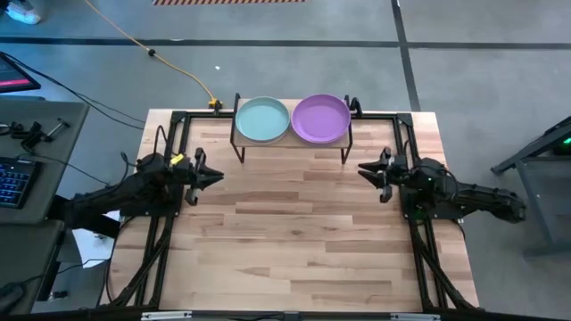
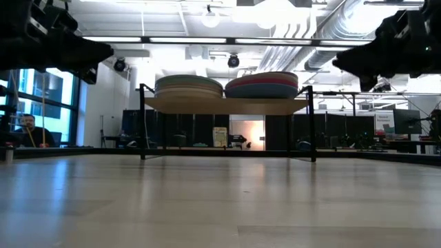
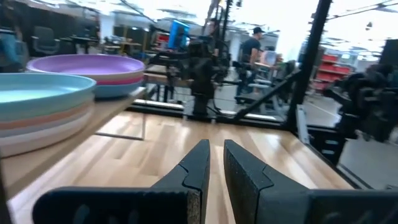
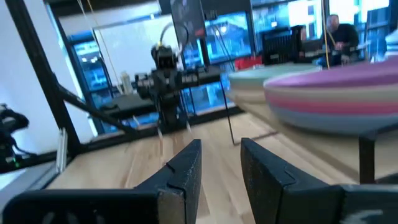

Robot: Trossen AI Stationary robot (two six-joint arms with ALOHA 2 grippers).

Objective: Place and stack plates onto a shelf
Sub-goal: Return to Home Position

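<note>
The left gripper (image 1: pixel 218 176) hangs above the table's (image 1: pixel 294 241) left side, arm stretched low and level, its tips pointing inward and drawn almost together with only a thin slit between them, holding nothing. The right gripper (image 1: pixel 361 169) mirrors it on the right side, its fingers (image 4: pixel 186 165) a little apart and empty. Between them, at the far edge, stands the shelf (image 1: pixel 291 139), carrying two stacks of plates side by side: the teal plate (image 1: pixel 263 120) tops the left, the purple plate (image 1: pixel 320 119) the right. A yellow cable (image 1: pixel 178 67) trails over the floor beyond
</note>
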